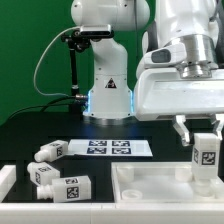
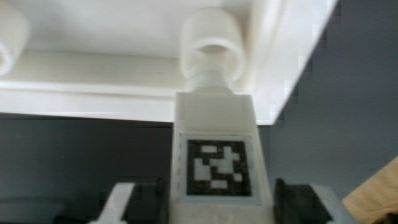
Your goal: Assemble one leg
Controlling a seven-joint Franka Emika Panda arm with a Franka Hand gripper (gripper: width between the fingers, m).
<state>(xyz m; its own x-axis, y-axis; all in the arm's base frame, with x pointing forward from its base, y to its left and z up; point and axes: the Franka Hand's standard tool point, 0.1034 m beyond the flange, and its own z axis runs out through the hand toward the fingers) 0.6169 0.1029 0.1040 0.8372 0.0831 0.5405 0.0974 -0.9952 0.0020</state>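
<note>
The panel [image 1: 150, 185] lies flat on the table [image 1: 30, 135] and has raised rims, like a shallow tray. In the wrist view, two round bosses stand inside the panel close to its rim, one boss [image 2: 214, 38] straight ahead of the leg and a second boss [image 2: 9, 45] to the side of it.

The tool [image 1: 205, 135] is closed on the leg [image 1: 205, 158], with one finger on each side of its upper part. The leg is above the corner of the panel on the exterior view's right. Its long axis is vertical and it stands upright, with a square tag facing the exterior camera. In the wrist view the narrow tip [image 2: 214, 72] of the leg points down at the nearer boss and is in line with it. Whether the tip touches the boss cannot be told.

The marker board [image 1: 105, 148] lies just behind the panel. Three loose legs [image 1: 70, 187] lie on their sides beside the panel, toward the exterior view's left.
</note>
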